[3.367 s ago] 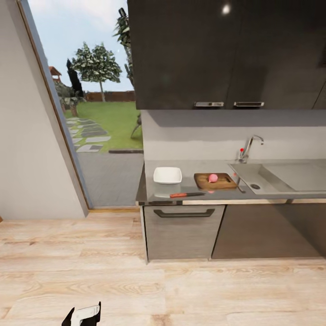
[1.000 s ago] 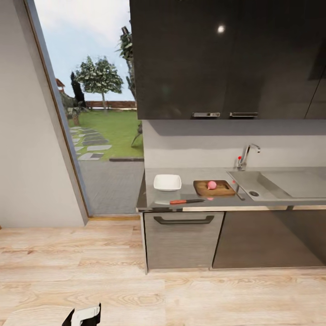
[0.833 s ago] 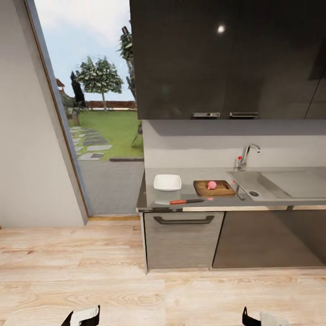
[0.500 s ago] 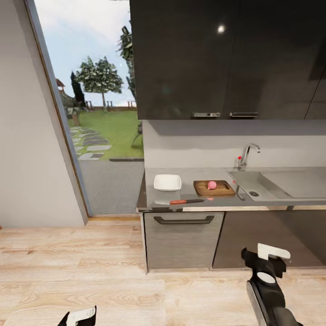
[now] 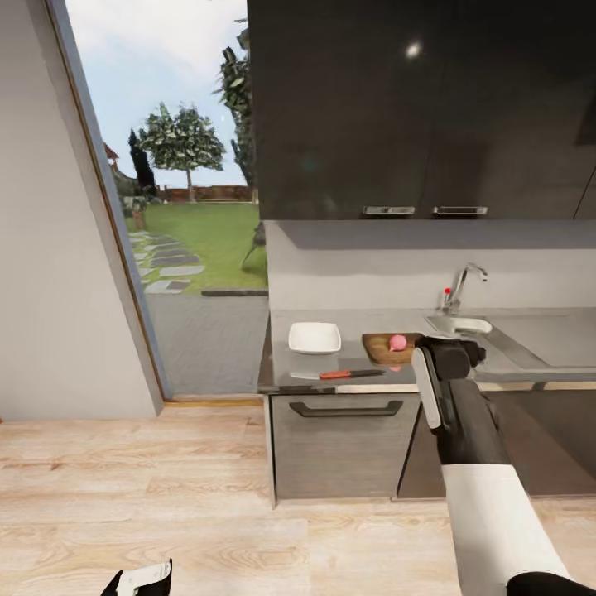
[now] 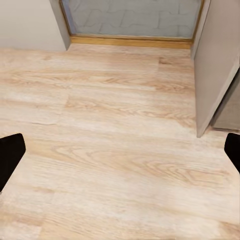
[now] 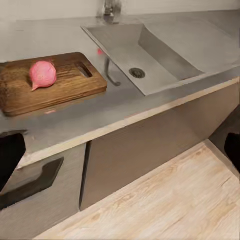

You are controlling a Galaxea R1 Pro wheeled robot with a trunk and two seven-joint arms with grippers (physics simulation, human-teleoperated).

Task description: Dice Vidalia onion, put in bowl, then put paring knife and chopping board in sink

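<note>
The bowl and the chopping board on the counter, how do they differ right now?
The bowl is white, while the chopping board is brown wood. The bowl looks empty; the chopping board carries the Vidalia onion. The bowl is squarish with rounded corners; the chopping board is longer, with a slot handle. Both rest flat on the countertop, left of the sink.

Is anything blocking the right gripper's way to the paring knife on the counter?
Nothing visible. The paring knife lies alone near the countertop's front edge, bowl behind it and chopping board with the onion to one side. The right gripper hangs raised by the board.
</note>
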